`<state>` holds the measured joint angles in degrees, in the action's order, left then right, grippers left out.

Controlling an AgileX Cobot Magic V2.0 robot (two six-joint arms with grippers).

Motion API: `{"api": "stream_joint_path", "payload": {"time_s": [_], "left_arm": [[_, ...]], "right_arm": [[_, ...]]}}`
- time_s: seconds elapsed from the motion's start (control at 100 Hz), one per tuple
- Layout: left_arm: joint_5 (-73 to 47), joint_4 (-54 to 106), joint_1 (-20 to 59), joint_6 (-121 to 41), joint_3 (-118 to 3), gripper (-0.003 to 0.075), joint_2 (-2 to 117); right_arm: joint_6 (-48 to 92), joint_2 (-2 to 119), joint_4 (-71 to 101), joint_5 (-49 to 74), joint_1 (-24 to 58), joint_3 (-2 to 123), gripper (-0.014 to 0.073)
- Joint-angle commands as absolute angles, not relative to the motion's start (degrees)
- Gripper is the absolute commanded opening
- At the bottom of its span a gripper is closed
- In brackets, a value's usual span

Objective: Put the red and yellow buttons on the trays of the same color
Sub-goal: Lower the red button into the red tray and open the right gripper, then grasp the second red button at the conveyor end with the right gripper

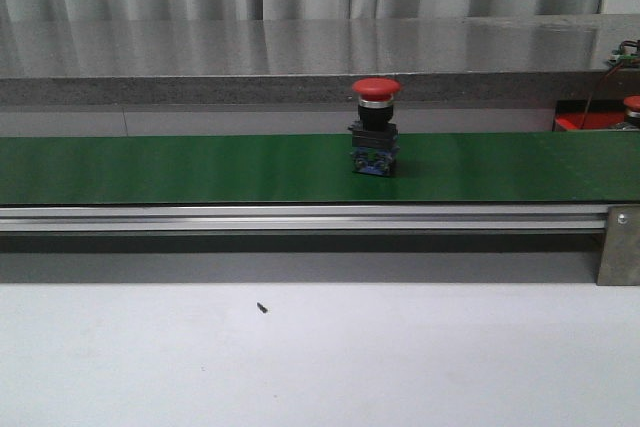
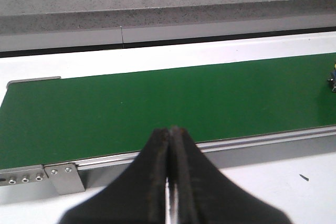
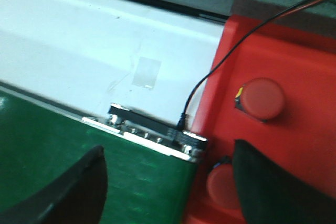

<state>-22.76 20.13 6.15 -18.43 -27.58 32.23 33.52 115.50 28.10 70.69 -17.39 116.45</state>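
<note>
One button on the belt: red mushroom-head push button [image 1: 375, 125] with a black body and blue base, standing upright near the middle of the green conveyor belt [image 1: 180, 169].
Buttons in the tray: two more red mushroom-head buttons, one [image 3: 261, 98] lying on the tray floor and one [image 3: 223, 184] partly hidden behind a finger of the right gripper.
Red tray: red plastic tray [image 3: 294, 61] just beside the right end of the belt; a black cable [image 3: 220, 61] runs across it.
Belt frame: silver aluminium rail [image 1: 300, 218] along the near edge, with a metal end bracket [image 1: 620, 245].
Left gripper: black left gripper [image 2: 170, 182] with its fingers pressed together, holding nothing, over the near edge of the belt's left part.
Right gripper: black right gripper [image 3: 168, 182] spread wide, empty, above the belt end and the tray edge.
Counter: white counter [image 1: 320, 357] in front of the belt, with a small dark speck [image 1: 262, 308] on it.
</note>
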Motion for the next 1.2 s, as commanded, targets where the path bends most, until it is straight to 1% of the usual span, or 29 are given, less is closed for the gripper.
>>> {"api": "stream_joint_path", "payload": {"time_s": [0.0,0.34,0.56,0.69,0.88,1.02,1.19], "left_arm": [[-18.5,21.4,6.4,-18.4,-29.1,-0.002,32.5],[-18.5,21.4,6.4,-18.4,-29.1,-0.002,32.5],[-18.5,21.4,6.4,-18.4,-29.1,-0.002,32.5],[-18.5,21.4,6.4,-18.4,-29.1,-0.002,32.5],[-18.5,21.4,6.4,-18.4,-29.1,-0.002,32.5],[-18.5,21.4,6.4,-18.4,-29.1,-0.002,32.5],[-18.5,21.4,6.4,-18.4,-29.1,-0.002,32.5]], "right_arm": [[33.8,108.5,30.8,73.3,-16.5,113.6,0.051],[38.2,94.2,29.9,61.0,-10.6,86.9,0.051],[40.1,91.7,29.7,53.2,-3.9,75.8,0.051],[40.1,91.7,29.8,48.8,0.2,72.9,0.051],[40.1,91.7,29.8,42.8,4.9,72.6,0.051],[40.1,92.3,29.8,40.0,6.2,72.6,0.051],[40.1,93.6,29.8,39.5,6.6,72.6,0.051]]}}
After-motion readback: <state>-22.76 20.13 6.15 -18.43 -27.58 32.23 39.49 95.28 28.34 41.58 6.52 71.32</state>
